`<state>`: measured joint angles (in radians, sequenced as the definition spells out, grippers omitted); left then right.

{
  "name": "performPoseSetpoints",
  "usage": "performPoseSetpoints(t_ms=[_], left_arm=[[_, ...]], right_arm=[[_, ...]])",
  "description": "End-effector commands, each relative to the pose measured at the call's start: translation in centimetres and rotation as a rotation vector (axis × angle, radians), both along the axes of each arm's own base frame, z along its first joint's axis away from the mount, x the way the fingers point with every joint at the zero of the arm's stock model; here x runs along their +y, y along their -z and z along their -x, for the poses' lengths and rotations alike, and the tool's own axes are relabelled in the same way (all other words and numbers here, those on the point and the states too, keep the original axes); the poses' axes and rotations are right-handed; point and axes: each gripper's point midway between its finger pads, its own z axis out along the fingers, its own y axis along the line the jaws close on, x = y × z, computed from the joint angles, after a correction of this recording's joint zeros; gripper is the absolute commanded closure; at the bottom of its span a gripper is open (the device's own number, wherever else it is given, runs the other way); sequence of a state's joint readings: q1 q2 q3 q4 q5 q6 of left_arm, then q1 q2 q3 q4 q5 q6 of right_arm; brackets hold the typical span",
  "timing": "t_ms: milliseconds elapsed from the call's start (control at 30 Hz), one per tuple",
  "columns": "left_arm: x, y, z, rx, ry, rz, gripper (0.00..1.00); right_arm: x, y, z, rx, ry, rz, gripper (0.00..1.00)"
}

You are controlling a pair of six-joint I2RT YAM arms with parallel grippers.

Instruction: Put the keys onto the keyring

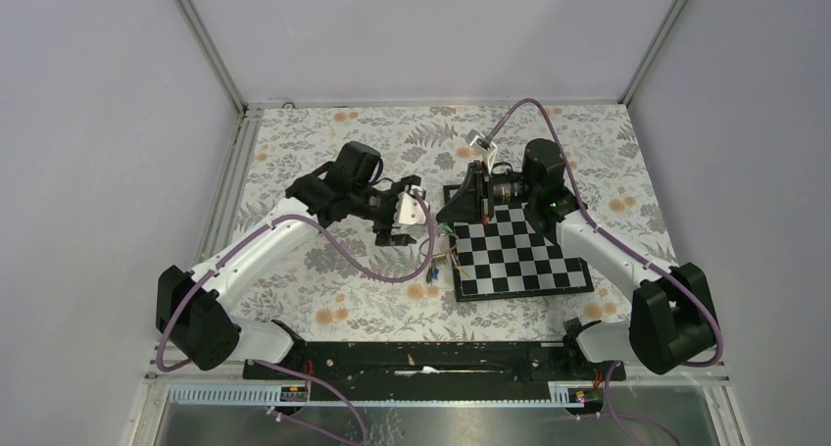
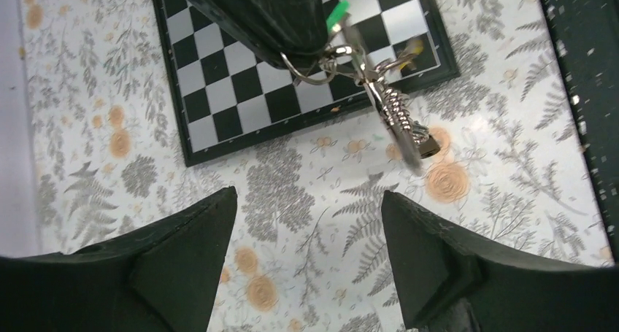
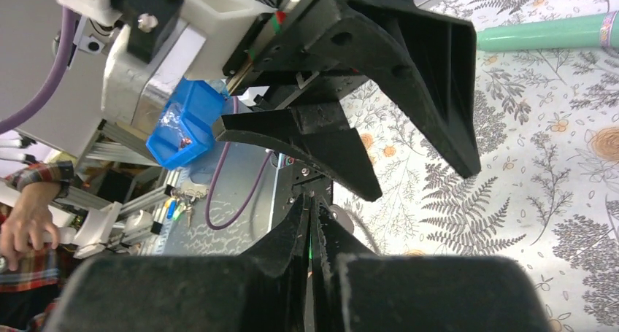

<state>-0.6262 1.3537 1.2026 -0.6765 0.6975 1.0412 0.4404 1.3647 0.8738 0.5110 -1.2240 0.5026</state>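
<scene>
Above the chessboard's point(image 2: 219, 91) left edge, the right gripper point(image 2: 292, 25) is clenched on the keyring point(image 2: 321, 63), with the green-headed key point(image 2: 336, 14) at its tip. The left gripper point(image 2: 308, 197) hangs released and empty just off that edge. Threading seems to be in hand; next, it must grasp a key and meet the ring's split.

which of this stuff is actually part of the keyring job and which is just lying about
Part of the job:
- keyring, hanging at the tip of the shut right gripper
- green-headed key, caught between that gripper's fingers
- left gripper, open, beside the ring

Just lying about:
- chessboard
- teal stick
- blue bin, off the table
</scene>
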Motion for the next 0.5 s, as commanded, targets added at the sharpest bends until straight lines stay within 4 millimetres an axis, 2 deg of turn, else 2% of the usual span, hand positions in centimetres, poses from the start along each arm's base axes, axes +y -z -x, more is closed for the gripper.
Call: performPoseSetpoints(t_ms=[0, 233, 467], left_arm=[[-1.7, -2.9, 1.7, 0.069, 0.049, 0.166, 0.18], [-2.8, -3.4, 3.3, 0.198, 0.114, 0.226, 0.16], [-2.3, -3.2, 3.8, 0.258, 0.068, 0.207, 0.15]], right_arm=[[-0.7, -2.4, 0.7, -0.129, -0.03, -0.016, 1.0], [-0.9, -2.2, 0.7, -0.172, -0.008, -0.003, 1.0], [-1.0, -2.2, 0.5, -0.196, 0.012, 0.005, 1.0]])
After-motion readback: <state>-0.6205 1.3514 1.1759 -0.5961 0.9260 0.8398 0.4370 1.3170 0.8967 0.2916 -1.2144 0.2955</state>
